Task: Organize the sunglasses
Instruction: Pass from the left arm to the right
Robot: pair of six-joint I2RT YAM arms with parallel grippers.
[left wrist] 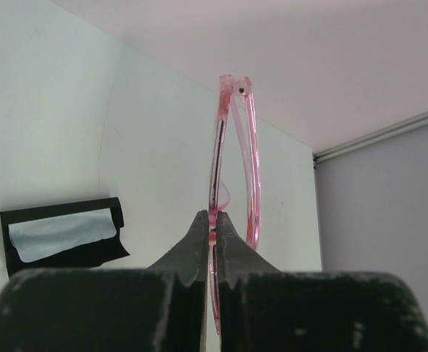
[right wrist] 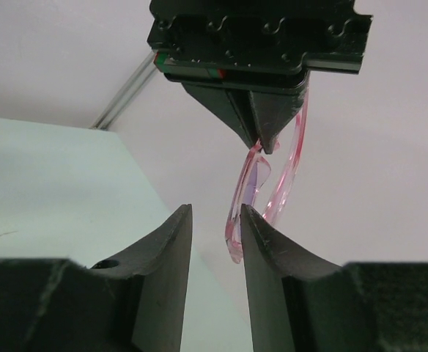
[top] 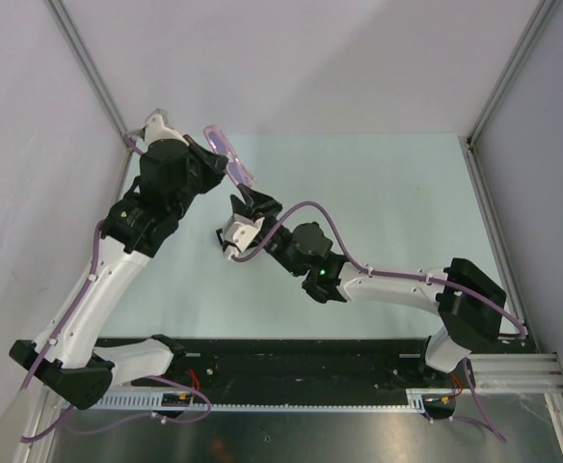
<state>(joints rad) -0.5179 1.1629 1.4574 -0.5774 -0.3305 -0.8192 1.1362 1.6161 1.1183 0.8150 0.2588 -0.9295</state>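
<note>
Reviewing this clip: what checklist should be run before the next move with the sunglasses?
1. Grip: left end effector shut on the sunglasses: ok.
2. Height: sunglasses held off the table: ok.
3. Readiness: right end effector has its jaws apart: ok.
4. Alignment: frame inside the right end effector's gap: cannot tell; its tip shows only at the gap's edge.
5. Destination: black case free: not ok; the blue cloth lies on it.
</note>
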